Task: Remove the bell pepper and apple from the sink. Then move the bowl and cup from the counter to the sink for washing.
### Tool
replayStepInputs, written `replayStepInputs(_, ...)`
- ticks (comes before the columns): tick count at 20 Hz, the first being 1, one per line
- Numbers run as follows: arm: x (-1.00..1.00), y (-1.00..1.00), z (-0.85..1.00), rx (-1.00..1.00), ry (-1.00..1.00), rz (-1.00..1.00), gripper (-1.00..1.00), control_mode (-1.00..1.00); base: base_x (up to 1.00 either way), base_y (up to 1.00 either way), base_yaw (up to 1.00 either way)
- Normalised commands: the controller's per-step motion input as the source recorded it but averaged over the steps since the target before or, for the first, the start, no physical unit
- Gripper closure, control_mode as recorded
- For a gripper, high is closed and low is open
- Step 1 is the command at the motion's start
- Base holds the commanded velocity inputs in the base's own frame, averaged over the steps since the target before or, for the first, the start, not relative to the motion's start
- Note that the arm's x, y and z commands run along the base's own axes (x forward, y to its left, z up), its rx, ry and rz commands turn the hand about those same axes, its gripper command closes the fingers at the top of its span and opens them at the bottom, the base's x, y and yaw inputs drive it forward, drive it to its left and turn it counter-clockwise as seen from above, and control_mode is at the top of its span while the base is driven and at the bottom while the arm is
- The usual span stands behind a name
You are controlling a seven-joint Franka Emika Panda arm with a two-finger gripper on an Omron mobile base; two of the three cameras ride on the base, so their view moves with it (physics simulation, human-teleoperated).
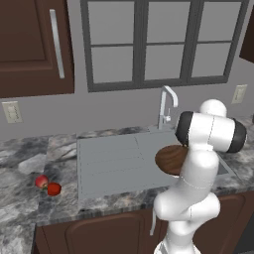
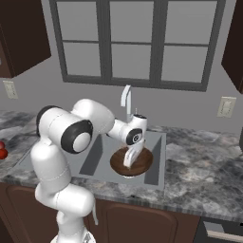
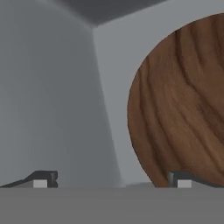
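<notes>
Gripper (image 3: 111, 181) jaws spread wide, holding nothing. Bowl (image 3: 183, 105) lies in the sink (image 3: 52, 96), past the right-hand jaw and off to that side; grey basin wall faces the other jaw.

Dark grey marbled stone bench (image 1: 30, 163) with pale veins holds a matte grey rectangular sink (image 1: 106, 166). Dark-brown wooden bowl (image 2: 132, 161) sits in the basin, right under the pincer (image 2: 129, 164). Pinkish-red apple (image 1: 41, 181) and bright red bell pepper (image 1: 54, 189) touch on the bench, far left of the pincer.
</notes>
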Motion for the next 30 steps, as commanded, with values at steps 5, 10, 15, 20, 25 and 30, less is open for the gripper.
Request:
replayStepInputs(5,-0.10,0.00,0.40,0.00,0.00,-0.18,-1.00,-1.00,0.00,0.00,0.00)
replayStepInputs(10,-0.13,0.00,0.44,0.00,0.00,-0.16,-1.00,-1.00,0.00,0.00,0.00)
replayStepInputs(15,-0.15,0.00,0.46,-0.06,0.00,-0.15,-1.00,-1.00,0.00,0.00,0.00)
replayStepInputs(20,-0.16,0.00,0.43,-0.12,0.00,-0.17,-1.00,-1.00,0.00,0.00,0.00)
replayStepInputs(25,-0.18,0.00,0.39,-0.13,0.00,-0.19,-1.00,-1.00,0.00,0.00,0.00)
replayStepInputs(30,-0.21,0.00,0.32,-0.12,0.00,-0.18,-1.00,-1.00,0.00,0.00,0.00)
